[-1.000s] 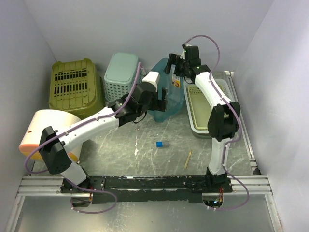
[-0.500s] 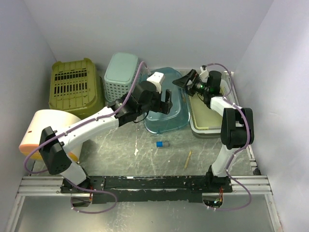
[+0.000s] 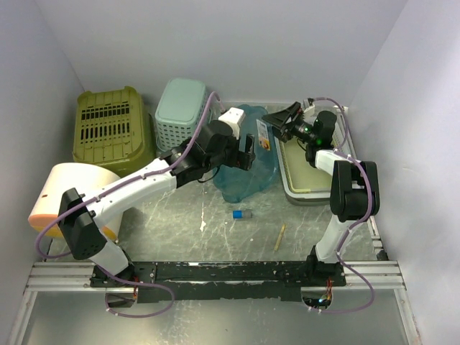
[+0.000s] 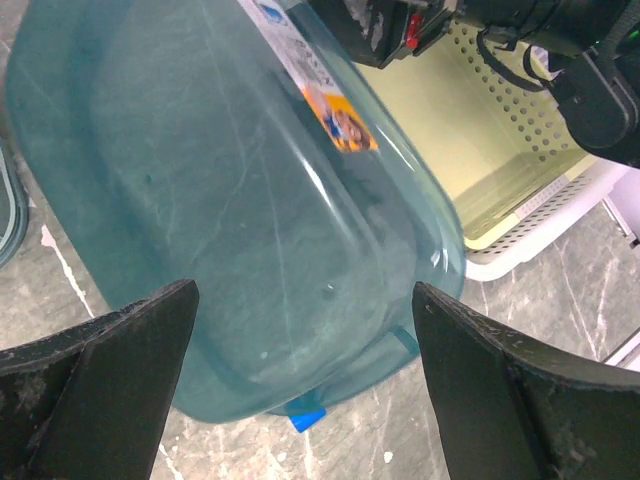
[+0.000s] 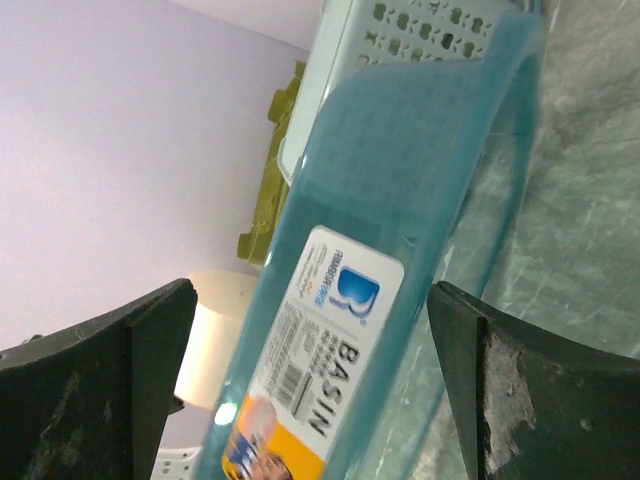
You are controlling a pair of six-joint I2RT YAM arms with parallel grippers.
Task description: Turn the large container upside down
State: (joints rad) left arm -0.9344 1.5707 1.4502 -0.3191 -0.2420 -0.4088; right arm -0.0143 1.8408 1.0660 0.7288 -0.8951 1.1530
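The large container is a see-through teal basin (image 3: 248, 171) with a printed label, tilted on the table between the two arms with its labelled wall raised towards the right arm. My left gripper (image 3: 246, 149) hangs open at its left side; in the left wrist view the basin (image 4: 220, 180) fills the space beyond the open left gripper (image 4: 303, 290), whose fingers hold nothing. My right gripper (image 3: 274, 121) is open beside the raised wall. In the right wrist view the labelled basin wall (image 5: 420, 150) shows in front of the open right gripper (image 5: 310, 290); contact cannot be told.
An olive crate (image 3: 111, 129) and a mint basket (image 3: 180, 111) stand at the back left. A white tray (image 3: 296, 188) lies under the right arm. A cream roll (image 3: 68, 190) sits at the left. A small blue piece (image 3: 241, 214) and a wooden stick (image 3: 279, 237) lie in front.
The basin stood on edge a second ago, then lay flat, and now tilts up again. My right arm has turned and stayed high beside the tray.
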